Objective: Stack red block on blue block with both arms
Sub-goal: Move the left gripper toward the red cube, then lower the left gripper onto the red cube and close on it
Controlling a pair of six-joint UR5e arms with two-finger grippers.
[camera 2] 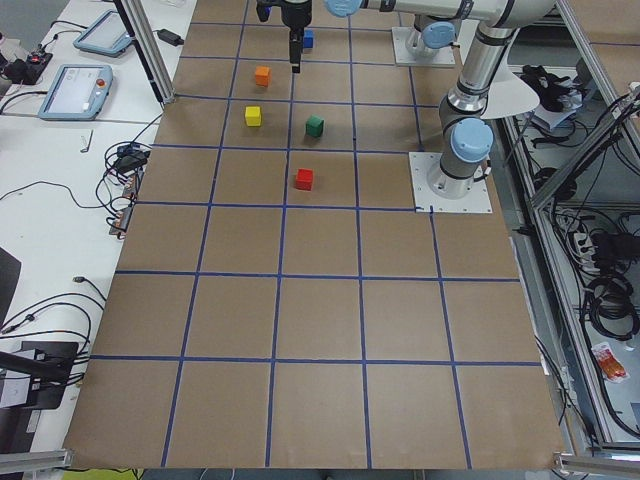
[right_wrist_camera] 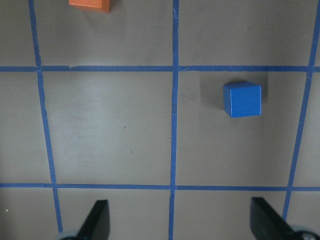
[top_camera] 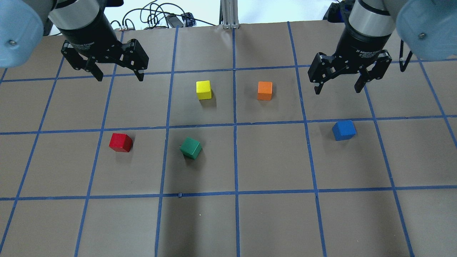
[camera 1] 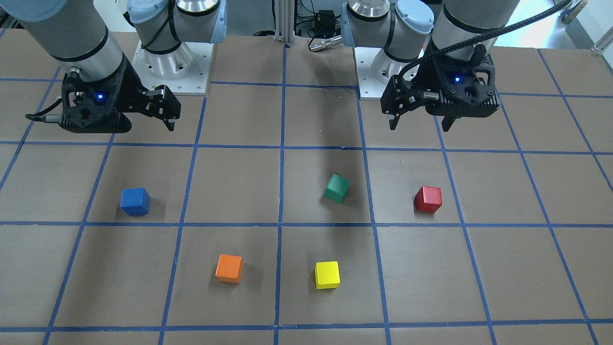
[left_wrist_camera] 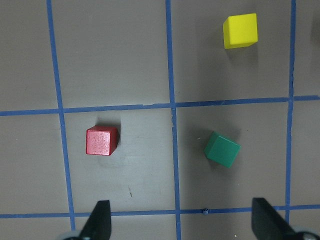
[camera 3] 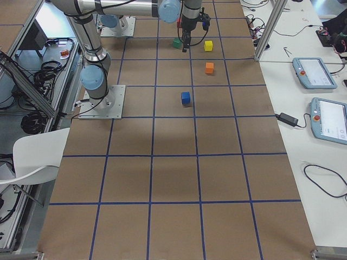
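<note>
The red block [top_camera: 120,142] sits on the brown table in the left half of the overhead view; it also shows in the left wrist view [left_wrist_camera: 102,141] and the front view [camera 1: 427,199]. My left gripper [top_camera: 120,77] hangs open and empty above the table, apart from the red block; in its wrist view the block lies ahead of the fingertips, to the left. The blue block [top_camera: 343,130] sits in the right half and shows in the right wrist view [right_wrist_camera: 242,99]. My right gripper [top_camera: 337,90] hangs open and empty above the table, apart from the blue block.
A green cube [top_camera: 191,147] lies tilted right of the red block. A yellow cube [top_camera: 204,90] and an orange cube [top_camera: 264,90] sit farther out near the middle. Blue tape lines grid the table [top_camera: 235,221].
</note>
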